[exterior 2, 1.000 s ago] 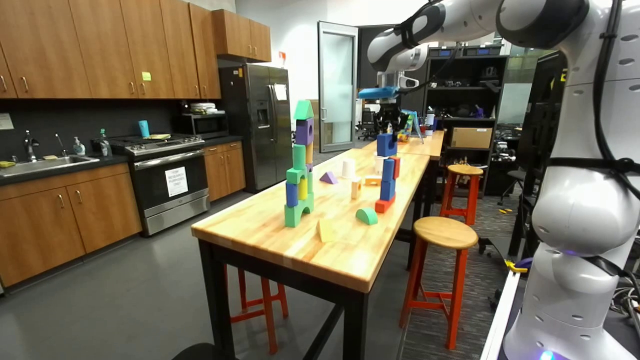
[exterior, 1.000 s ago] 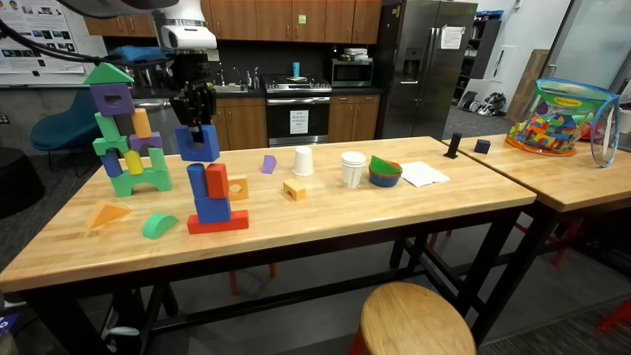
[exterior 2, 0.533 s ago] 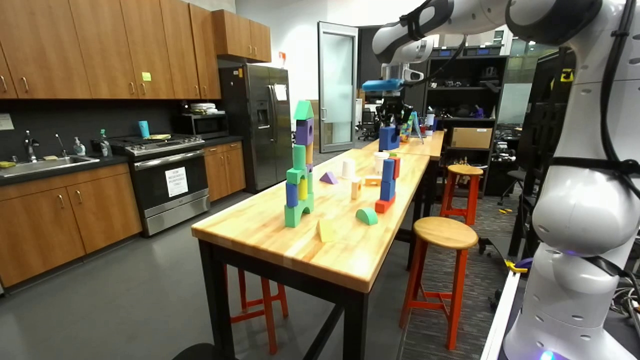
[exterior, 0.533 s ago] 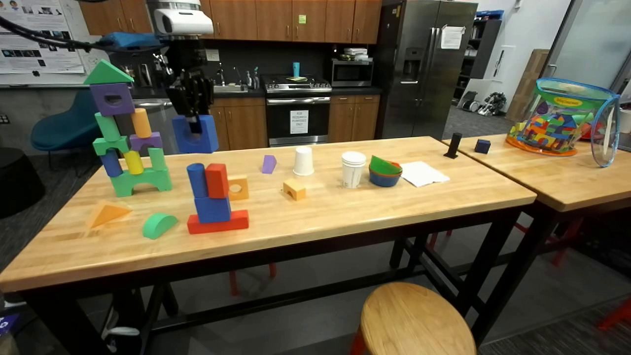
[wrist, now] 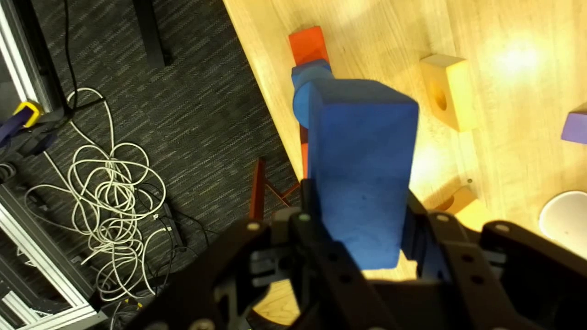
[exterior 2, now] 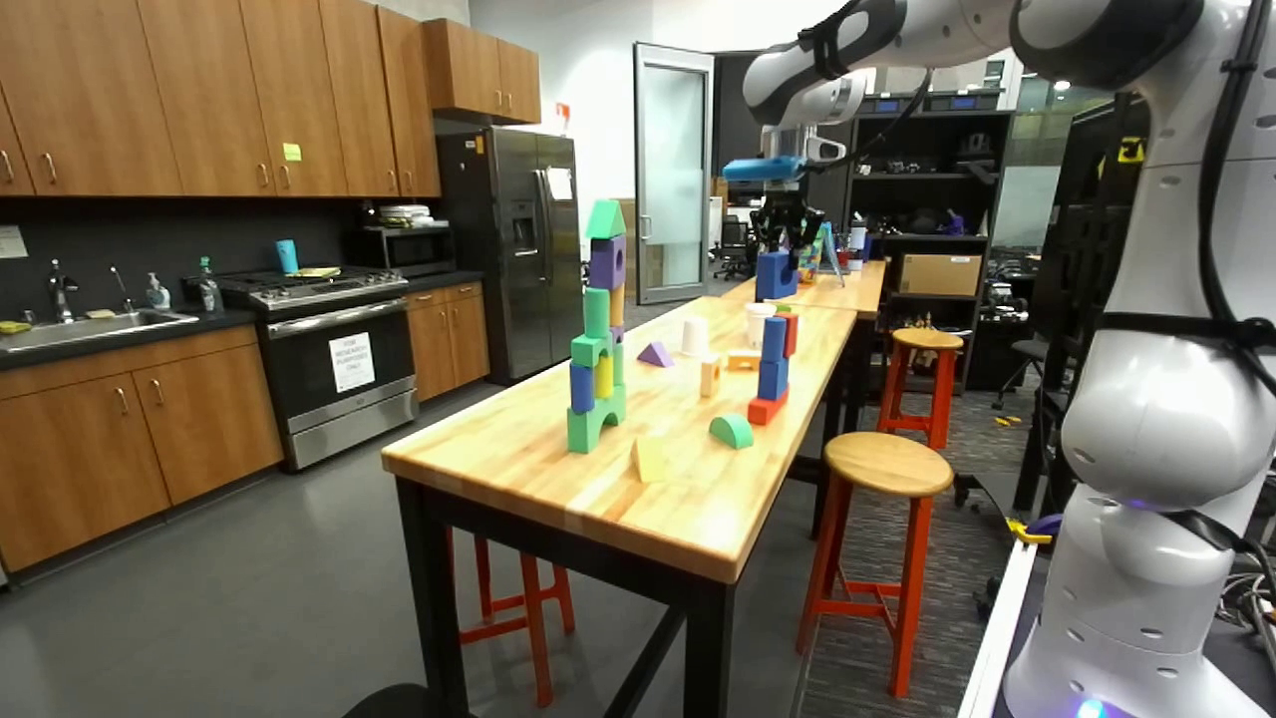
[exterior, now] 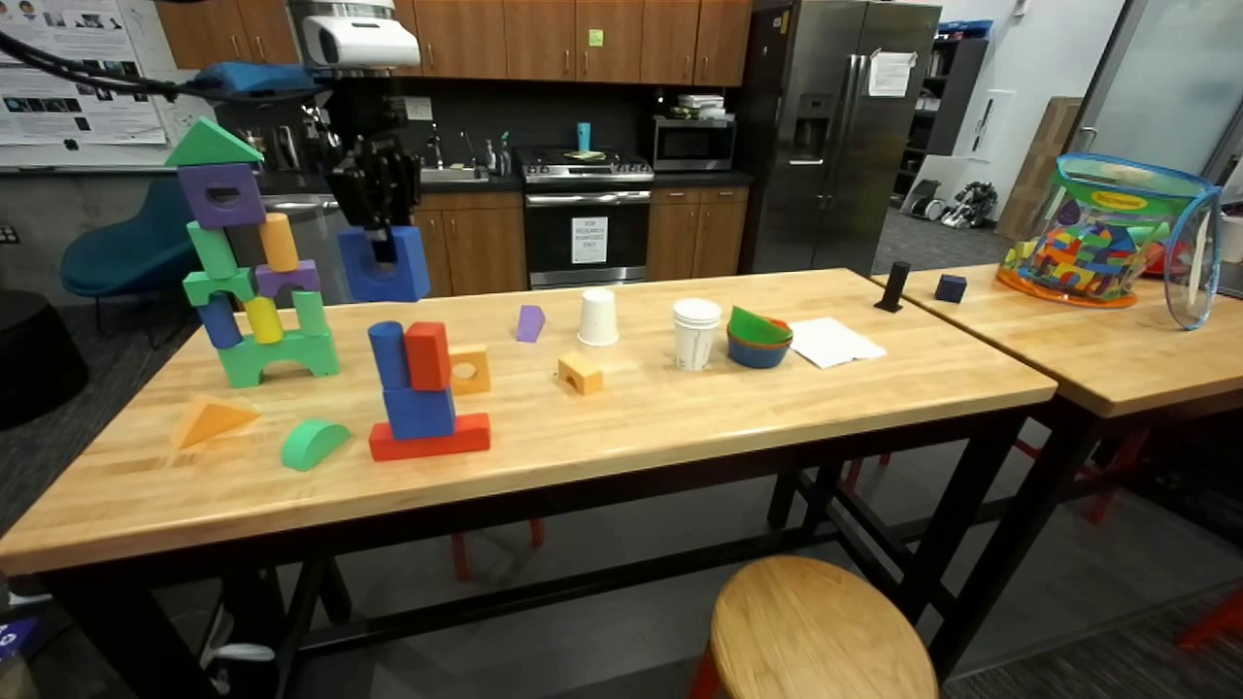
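Blue block (exterior: 386, 282) raised slightly since a second ago, claw (wrist: 360, 190) partly spread, pinching its sides

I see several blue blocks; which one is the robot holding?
The blue block pinched between the black fingers, hanging in the air; the blue ones in the tall tower and short stack rest on other blocks.

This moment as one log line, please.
tool: closed on blue block | block: aloft, not touching red-and-blue stack | green-topped tower: standing
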{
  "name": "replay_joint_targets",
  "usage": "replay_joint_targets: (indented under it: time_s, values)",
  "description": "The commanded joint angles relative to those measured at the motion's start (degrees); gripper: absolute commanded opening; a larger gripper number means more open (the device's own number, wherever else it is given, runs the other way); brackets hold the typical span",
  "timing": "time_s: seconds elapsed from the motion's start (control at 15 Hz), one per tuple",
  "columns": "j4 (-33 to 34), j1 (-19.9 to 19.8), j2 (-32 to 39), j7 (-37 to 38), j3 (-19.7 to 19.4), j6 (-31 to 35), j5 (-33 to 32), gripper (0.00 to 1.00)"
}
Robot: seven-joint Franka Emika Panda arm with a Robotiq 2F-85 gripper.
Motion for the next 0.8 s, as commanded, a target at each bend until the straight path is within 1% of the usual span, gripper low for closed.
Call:
replay_joint_targets:
  time_s: [0.0, 0.73]
  values:
    - [0.2, 0.1, 0.1, 0.0, 0.0, -0.4, 0.0, 0.15]
    - [-0.8, -0.2, -0.2, 0.1, -0.4, 0.0, 0.6, 0.15]
